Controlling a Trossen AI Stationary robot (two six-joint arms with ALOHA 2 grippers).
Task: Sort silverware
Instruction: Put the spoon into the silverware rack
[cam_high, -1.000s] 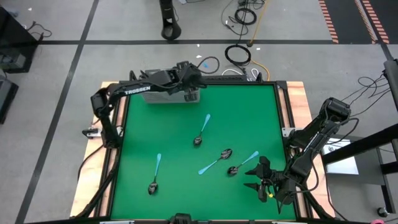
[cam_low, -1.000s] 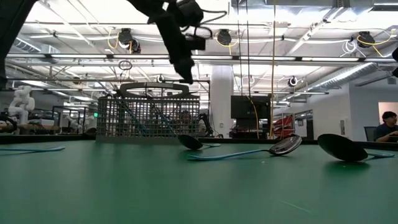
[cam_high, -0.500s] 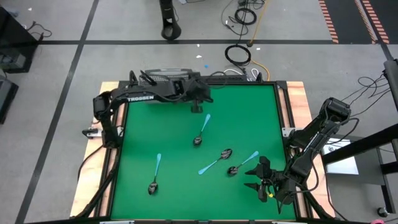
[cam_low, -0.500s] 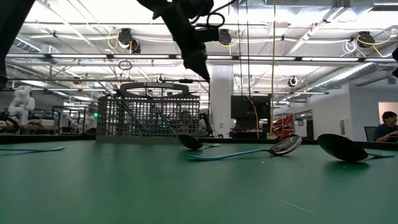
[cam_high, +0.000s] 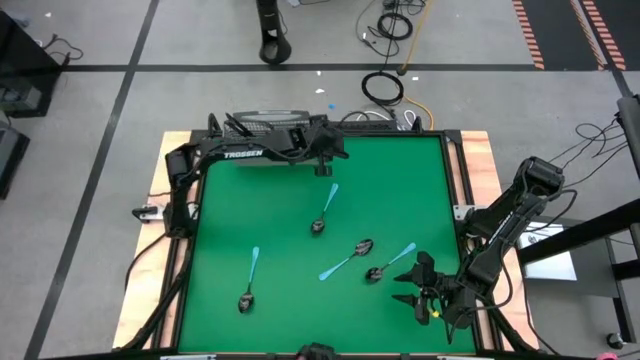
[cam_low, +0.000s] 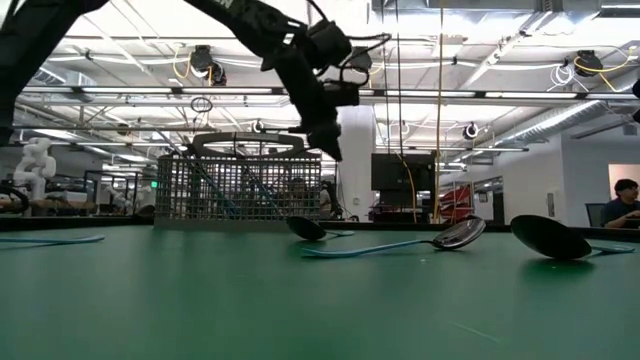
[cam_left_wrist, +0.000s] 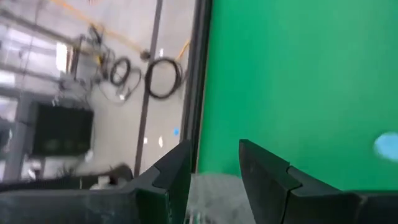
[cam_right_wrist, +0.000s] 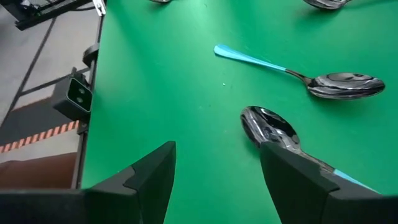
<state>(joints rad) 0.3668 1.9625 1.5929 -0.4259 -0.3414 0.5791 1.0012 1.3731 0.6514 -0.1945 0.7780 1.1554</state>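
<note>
the left pincer (cam_high: 322, 165) hangs above the green surface (cam_high: 400, 200) at about twelve o'clock, just beside the wire-mesh basket (cam_high: 262, 125) at eleven. its fingers stand apart with nothing between them, likely because it is free for another pickup. four spoons lie loose on the surface: one blue-handled spoon (cam_high: 324, 212) near the centre, just below that pincer and probably the handiest target; a second (cam_high: 248, 280) at seven o'clock; and a pair (cam_high: 348, 259) close together at five. the right pincer (cam_high: 415, 285) waits at five o'clock, fingers spread wide and empty, right beside that pair, well placed to take them.
</note>
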